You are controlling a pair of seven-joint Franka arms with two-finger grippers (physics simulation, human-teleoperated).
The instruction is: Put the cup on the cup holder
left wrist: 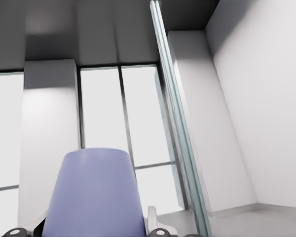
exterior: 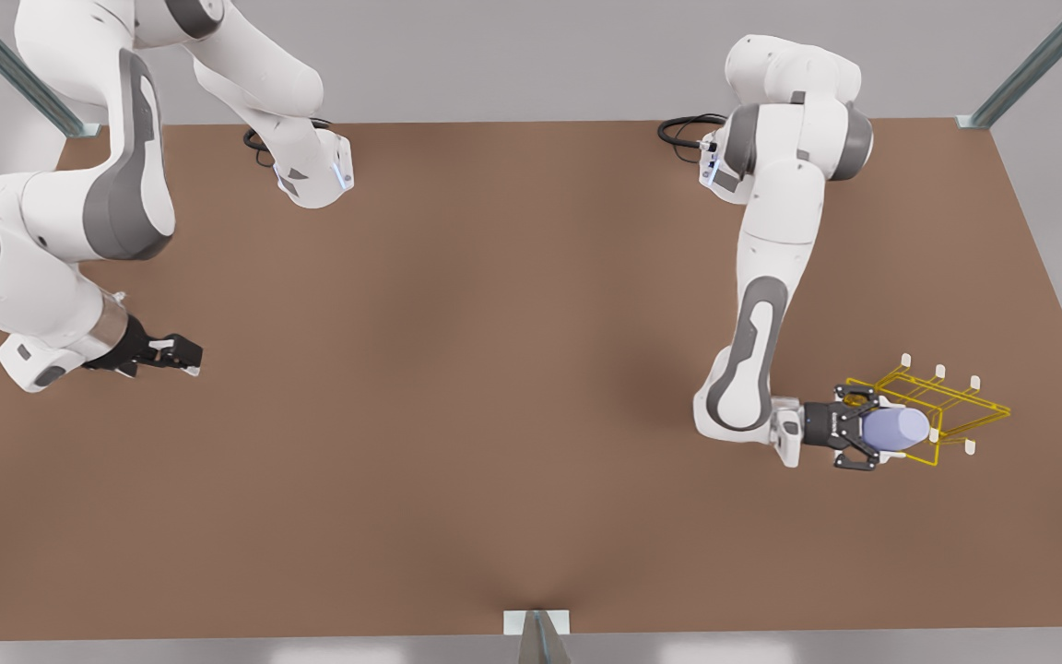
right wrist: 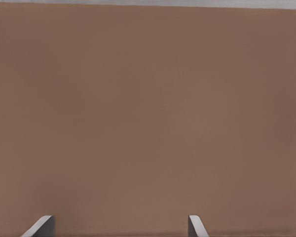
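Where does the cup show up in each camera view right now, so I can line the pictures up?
Front view: the cup lies sideways in the left gripper, over the near end of the cup holder, at the front view's right.
Left wrist view: the cup fills the lower part, tapering away from the camera.
Right wrist view: not in it.
Shared landmark: the cup itself, in front and left wrist views.

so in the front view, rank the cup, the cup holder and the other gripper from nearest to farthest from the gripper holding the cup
Measured from the left gripper, at the front view's right:
1. The cup, gripped between its fingers, lying sideways.
2. The cup holder, just beyond the cup, toward the front view's right.
3. The right gripper, open, waiting far across the table at the front view's left.
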